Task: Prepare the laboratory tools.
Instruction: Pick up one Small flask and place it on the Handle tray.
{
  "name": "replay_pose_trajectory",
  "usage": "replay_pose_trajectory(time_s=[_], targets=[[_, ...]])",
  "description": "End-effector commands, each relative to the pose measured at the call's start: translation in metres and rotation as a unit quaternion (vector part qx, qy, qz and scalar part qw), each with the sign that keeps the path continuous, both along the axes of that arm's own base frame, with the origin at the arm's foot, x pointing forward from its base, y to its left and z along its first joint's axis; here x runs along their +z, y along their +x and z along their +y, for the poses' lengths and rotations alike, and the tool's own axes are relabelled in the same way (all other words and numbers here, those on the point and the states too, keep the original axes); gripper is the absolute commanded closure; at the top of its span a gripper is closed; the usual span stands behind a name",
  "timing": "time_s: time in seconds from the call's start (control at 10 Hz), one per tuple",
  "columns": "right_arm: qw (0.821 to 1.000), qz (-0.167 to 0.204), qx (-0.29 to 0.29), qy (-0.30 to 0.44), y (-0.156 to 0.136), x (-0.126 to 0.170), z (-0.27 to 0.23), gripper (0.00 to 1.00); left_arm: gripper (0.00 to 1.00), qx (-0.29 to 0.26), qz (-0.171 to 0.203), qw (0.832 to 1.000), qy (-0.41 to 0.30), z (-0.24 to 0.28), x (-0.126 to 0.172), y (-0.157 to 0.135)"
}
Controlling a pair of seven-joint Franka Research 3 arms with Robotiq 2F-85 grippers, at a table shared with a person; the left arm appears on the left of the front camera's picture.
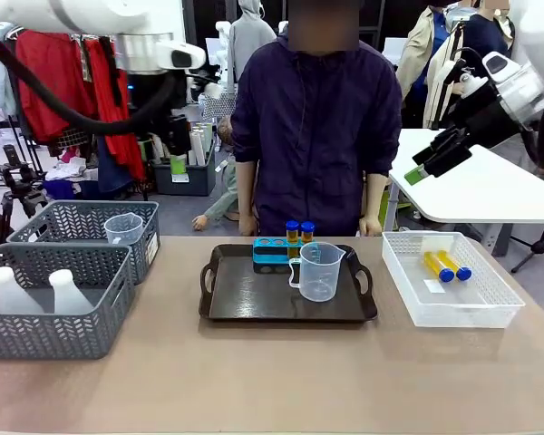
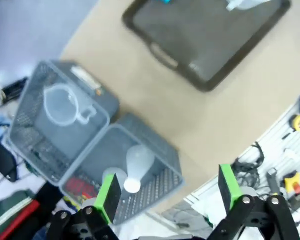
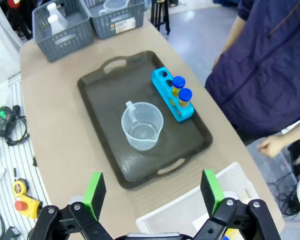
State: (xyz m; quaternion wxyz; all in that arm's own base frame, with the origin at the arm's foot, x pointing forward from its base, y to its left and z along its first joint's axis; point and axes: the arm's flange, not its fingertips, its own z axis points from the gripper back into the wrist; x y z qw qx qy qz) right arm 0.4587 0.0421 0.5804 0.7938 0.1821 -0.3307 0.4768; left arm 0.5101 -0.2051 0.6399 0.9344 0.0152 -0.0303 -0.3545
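Note:
A clear handled beaker [image 1: 320, 271] [image 3: 141, 126] stands on the dark tray [image 1: 245, 299] [image 3: 105, 100], beside a blue rack [image 1: 270, 254] [image 3: 166, 90] holding two blue-capped yellow tubes [image 1: 299, 232] [image 3: 181, 89]. Two more tubes [image 1: 446, 265] lie in the white mesh basket [image 1: 490, 308]. Two white flasks [image 1: 36, 292] [image 2: 138, 160] sit in the near grey basket [image 1: 54, 335], and another beaker [image 1: 123, 228] [image 2: 65, 104] in the far one. My left gripper [image 1: 177, 161] [image 2: 167, 192] hangs open high above the grey baskets. My right gripper [image 1: 417, 172] [image 3: 152, 192] is open, raised to the right of the tray.
A person in a dark jacket [image 1: 313, 127] stands at the far edge behind the tray, hands down. A white table [image 1: 490, 186] stands at the back right. Bare tabletop [image 1: 272, 381] runs along the near side.

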Motion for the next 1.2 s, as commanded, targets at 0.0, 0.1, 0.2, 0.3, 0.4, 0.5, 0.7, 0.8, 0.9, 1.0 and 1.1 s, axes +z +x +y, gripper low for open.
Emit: replay_pose_trajectory(time_s=[0.0,0.1,0.2,0.3,0.4,0.5,0.7,0.8,0.9,1.0,1.1], targets=[[1.000,-0.003,0.003,0.008,0.000,0.001,0.001,0.00,0.00,0.062,-0.006,0.998,0.023,0.033,-0.013,-0.021],[1.000,-0.003,0.003,0.008,0.000,0.001,0.001,0.00,0.00,0.078,0.003,0.997,0.016,0.044,-0.017,-0.025],[1.000,-0.003,0.003,0.008,0.000,0.001,0.001,0.00,0.00,0.056,0.013,0.998,0.012,0.035,-0.032,-0.020],[1.000,-0.003,0.003,0.008,0.000,0.001,0.001,0.00,0.00,0.055,0.006,0.998,0.013,0.041,-0.005,-0.010],[1.000,-0.003,0.003,0.008,0.000,0.001,0.001,0.00,0.00,0.055,0.006,0.998,0.013,0.041,-0.005,-0.010],[1.000,-0.003,0.003,0.008,0.000,0.001,0.001,0.00,0.00,0.055,0.006,0.998,0.013,0.041,-0.005,-0.010],[1.000,-0.003,0.003,0.008,0.000,0.001,0.001,0.00,0.00,0.055,0.006,0.998,0.013,0.041,-0.005,-0.010],[1.000,-0.003,0.003,0.008,0.000,0.001,0.001,0.00,0.00,0.055,0.006,0.998,0.013,0.041,-0.005,-0.010],[1.000,-0.003,0.003,0.008,0.000,0.001,0.001,0.00,0.00,0.054,0.004,0.998,0.012,0.039,-0.006,-0.011],[1.000,-0.003,0.003,0.008,0.000,0.001,0.001,0.00,0.00,0.086,0.014,0.996,0.013,0.057,-0.006,-0.015],[1.000,-0.003,0.003,0.008,0.000,0.001,0.001,0.00,0.00,0.104,0.002,0.995,0.010,0.076,-0.009,-0.013]])
